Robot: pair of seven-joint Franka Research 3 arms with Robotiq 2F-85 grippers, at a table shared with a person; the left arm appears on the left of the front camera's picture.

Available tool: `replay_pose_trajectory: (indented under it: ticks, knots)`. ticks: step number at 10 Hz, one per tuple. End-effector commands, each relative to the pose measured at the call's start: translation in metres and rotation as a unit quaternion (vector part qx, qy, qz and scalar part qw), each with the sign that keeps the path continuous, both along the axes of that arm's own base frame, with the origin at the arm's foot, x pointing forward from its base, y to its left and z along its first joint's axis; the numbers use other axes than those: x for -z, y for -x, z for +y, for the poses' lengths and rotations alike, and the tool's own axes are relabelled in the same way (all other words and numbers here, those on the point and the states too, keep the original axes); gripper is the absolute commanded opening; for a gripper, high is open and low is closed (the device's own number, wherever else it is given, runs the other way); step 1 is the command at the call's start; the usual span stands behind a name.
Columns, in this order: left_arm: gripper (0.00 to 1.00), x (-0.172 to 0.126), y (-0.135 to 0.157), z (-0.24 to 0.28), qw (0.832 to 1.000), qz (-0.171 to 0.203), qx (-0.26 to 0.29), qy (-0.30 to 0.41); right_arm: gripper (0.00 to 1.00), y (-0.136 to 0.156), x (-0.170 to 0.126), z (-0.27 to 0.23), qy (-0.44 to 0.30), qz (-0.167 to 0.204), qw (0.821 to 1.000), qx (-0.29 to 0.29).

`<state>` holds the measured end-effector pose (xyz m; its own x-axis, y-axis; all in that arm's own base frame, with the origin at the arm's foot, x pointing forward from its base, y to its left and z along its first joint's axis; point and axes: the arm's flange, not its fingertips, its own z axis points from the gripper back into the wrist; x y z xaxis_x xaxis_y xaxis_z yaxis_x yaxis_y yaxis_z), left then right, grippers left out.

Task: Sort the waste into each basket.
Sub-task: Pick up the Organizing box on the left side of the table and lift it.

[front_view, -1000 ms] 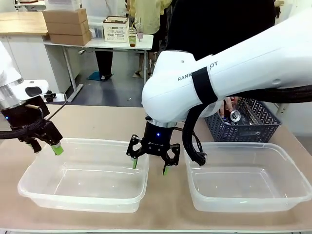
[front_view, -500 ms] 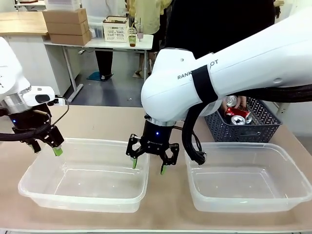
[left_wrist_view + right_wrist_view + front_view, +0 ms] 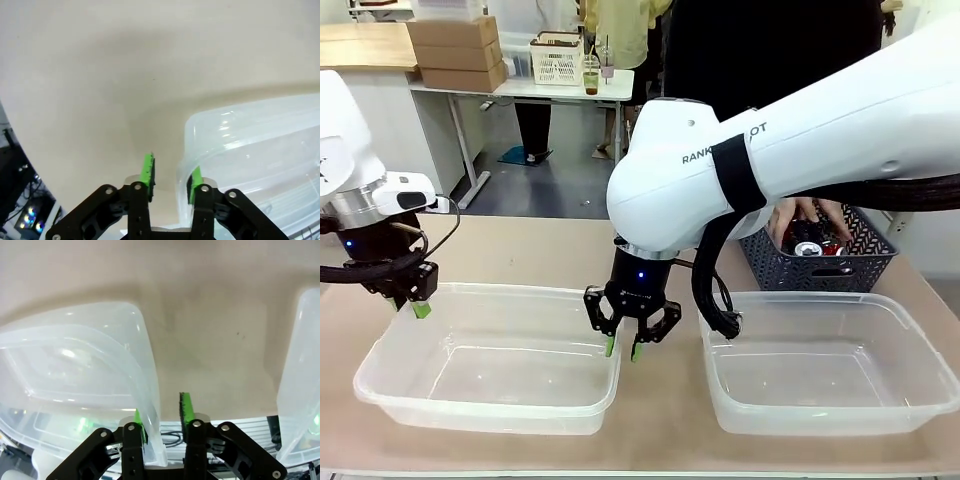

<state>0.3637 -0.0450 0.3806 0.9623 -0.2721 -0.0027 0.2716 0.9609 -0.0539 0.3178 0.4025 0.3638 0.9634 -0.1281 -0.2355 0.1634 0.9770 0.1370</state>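
Two clear baskets sit side by side on the table, the left basket [image 3: 480, 405] and the right basket [image 3: 820, 415], both with nothing inside. My left gripper [image 3: 418, 308] is closing on the left basket's left rim; in the left wrist view the gripper [image 3: 171, 177] has the rim [image 3: 186, 150] between its green pads. My right gripper [image 3: 622, 348] is closing on the same basket's right wall, seen between the gripper's fingers. Waste, a red can [image 3: 810, 248], lies in the dark lattice basket [image 3: 820, 270] under the person's hand [image 3: 800, 215].
The dark lattice basket stands at the back right, behind the right clear basket [image 3: 300, 365]. My right arm's big white elbow [image 3: 680, 180] hangs over the table's middle. A strip of bare tabletop [image 3: 660, 420] separates the two clear baskets.
Both grippers went from open to closing on the left basket's opposite rims. The basket shifted slightly left. The person's hand brought cans down into the dark basket.
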Motion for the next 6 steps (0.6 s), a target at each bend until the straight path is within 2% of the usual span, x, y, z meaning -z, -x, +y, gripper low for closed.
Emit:
replay_pose_trajectory:
  ticks: [1,6]
  knots:
    - [0.0,0.038,0.081,0.008,0.999,0.002,-0.017,-0.038,0.0,-0.002,-0.002,0.002,0.012,-0.009,1.0,0.005]
    - [0.0,0.017,0.078,0.009,0.999,-0.001,-0.031,-0.019,0.0,-0.005,-0.001,-0.004,0.024,-0.001,1.0,0.005]
